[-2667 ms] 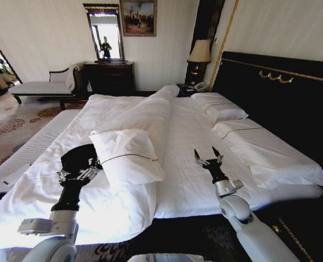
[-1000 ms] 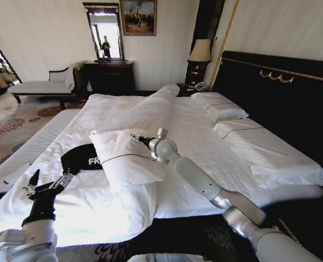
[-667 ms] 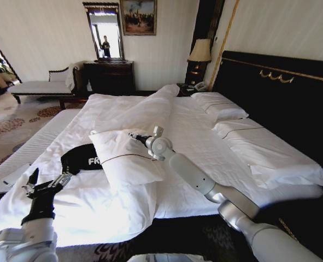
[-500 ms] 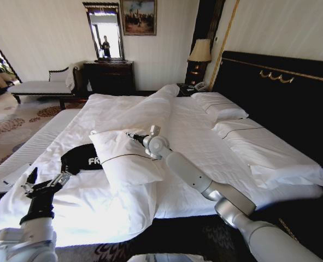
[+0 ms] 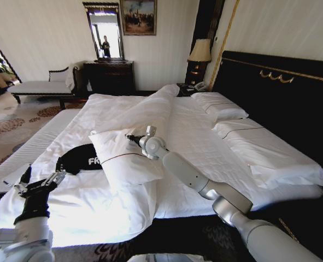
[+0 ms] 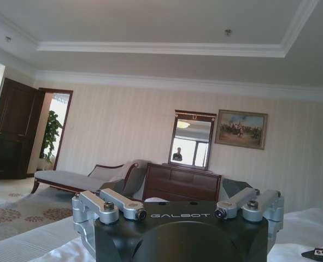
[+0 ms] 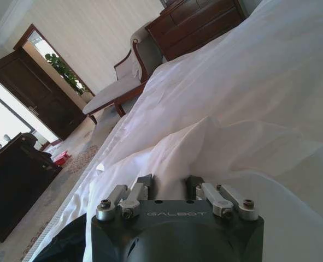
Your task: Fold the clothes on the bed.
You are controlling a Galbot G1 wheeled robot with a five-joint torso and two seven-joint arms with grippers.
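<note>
The black T-shirt (image 5: 76, 160) lies on the white bed (image 5: 194, 142) near its left side. White "FR" lettering shows, and the rest is tucked under a white pillow (image 5: 125, 158) that overlaps its right part. My right arm reaches across the bed, with its gripper (image 5: 131, 137) at the pillow's far upper edge. In the right wrist view, the right gripper (image 7: 169, 183) sits low over the pillow (image 7: 232, 147), and the shirt's dark cloth (image 7: 63, 245) shows beside it. My left gripper (image 5: 40, 180) stands open near the bed's near-left edge, apart from the shirt.
Two more pillows (image 5: 221, 109) lie by the black headboard (image 5: 281, 82). A folded duvet (image 5: 134, 112) runs down the bed's middle. A grey chaise (image 5: 41, 86), a dark dresser (image 5: 109, 76) and a lamp (image 5: 199, 52) stand along the far wall. Patterned carpet (image 5: 8, 125) lies to the left.
My right arm swung from the bed's right side over to the pillow and edged left along it. My left gripper drew back off the shirt toward the near-left edge, uncovering the lettering.
</note>
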